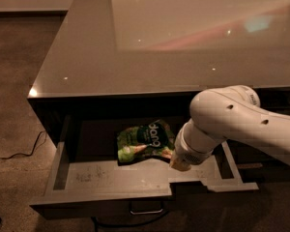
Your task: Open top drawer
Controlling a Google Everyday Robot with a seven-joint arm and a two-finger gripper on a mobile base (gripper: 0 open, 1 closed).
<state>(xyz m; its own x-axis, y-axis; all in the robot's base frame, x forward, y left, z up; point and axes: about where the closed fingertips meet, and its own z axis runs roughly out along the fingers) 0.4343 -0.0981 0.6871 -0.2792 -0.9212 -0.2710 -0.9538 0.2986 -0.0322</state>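
Note:
The top drawer [99, 178] stands pulled far out from under the glossy counter. Its grey scuffed floor and side walls show, and its dark front with a slim metal loop handle [146, 210] faces the bottom of the view. A green snack bag [144, 142] lies at the back of the drawer. My gripper [180, 165] hangs at the end of the white arm [232, 122], just above the drawer's floor at the right of the bag. It is well behind the front panel and away from the handle.
The wide glossy counter top [150, 37] fills the upper view. Dark drawer fronts [275, 158] of the neighbouring column sit at the right behind the arm. A black cable [19, 153] runs over the brown floor at the left.

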